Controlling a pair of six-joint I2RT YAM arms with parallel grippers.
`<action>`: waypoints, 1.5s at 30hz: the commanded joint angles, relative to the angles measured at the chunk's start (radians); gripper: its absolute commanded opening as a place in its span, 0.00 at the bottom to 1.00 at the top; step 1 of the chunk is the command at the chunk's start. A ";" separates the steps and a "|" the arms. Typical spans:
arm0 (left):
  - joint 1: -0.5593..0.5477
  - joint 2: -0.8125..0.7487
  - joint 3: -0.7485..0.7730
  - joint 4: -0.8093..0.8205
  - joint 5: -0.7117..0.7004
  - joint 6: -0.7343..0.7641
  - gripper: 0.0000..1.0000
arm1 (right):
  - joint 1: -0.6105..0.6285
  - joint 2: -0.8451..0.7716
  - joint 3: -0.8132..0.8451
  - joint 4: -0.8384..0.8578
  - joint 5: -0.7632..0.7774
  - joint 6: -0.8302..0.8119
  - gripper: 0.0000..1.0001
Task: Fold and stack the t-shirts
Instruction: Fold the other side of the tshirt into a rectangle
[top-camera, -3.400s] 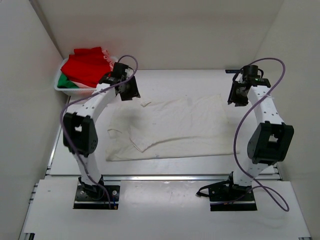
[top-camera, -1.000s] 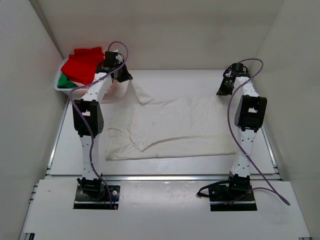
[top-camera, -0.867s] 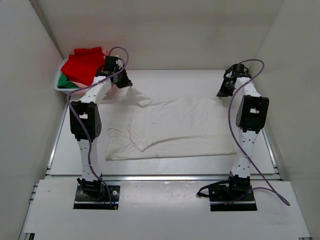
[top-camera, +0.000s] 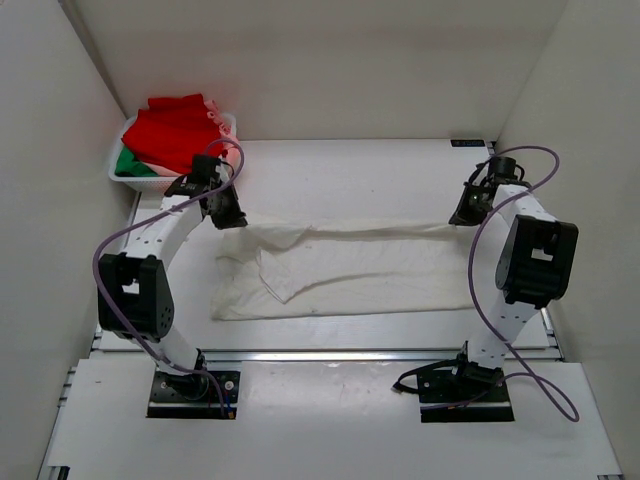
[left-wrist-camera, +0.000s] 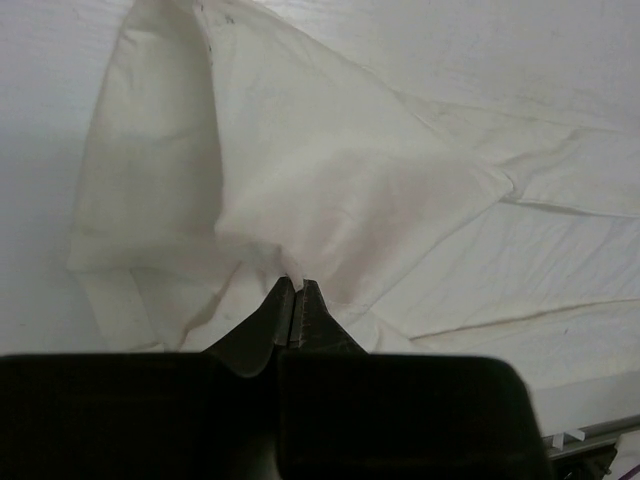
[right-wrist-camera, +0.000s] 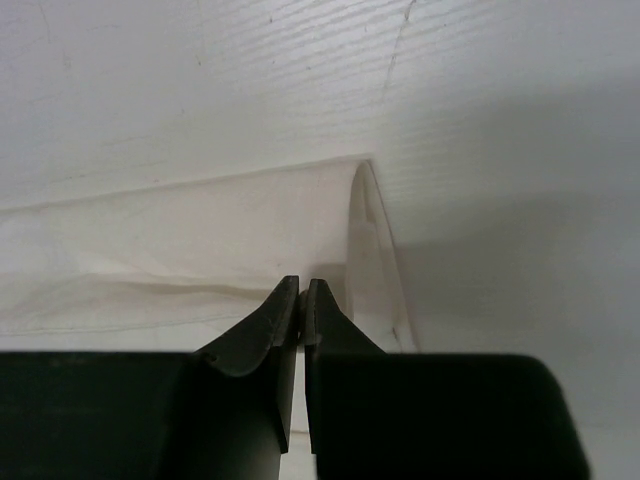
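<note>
The off-white t-shirt (top-camera: 345, 270) lies wrinkled and spread across the centre of the table (top-camera: 360, 165), its far edge raised into a taut fold between both far corners. The red t-shirt (top-camera: 175, 130), pink t-shirt (top-camera: 213, 118) and green t-shirt (top-camera: 130, 162) lie heaped at the far-left corner.

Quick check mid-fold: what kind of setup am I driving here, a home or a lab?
Most likely a lab test cell, not a home: plain white walls box in a white table holding the off-white t-shirt, with a mesh basket of t-shirts in the far-left corner.
</note>
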 joint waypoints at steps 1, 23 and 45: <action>-0.002 -0.091 -0.034 -0.029 -0.015 0.037 0.00 | -0.014 -0.091 -0.026 0.027 0.007 -0.037 0.00; -0.032 -0.349 -0.274 -0.110 0.014 0.028 0.00 | -0.041 -0.276 -0.305 0.061 0.004 -0.042 0.00; -0.022 -0.458 -0.337 -0.158 0.019 0.037 0.30 | -0.060 -0.353 -0.342 -0.020 0.117 -0.034 0.21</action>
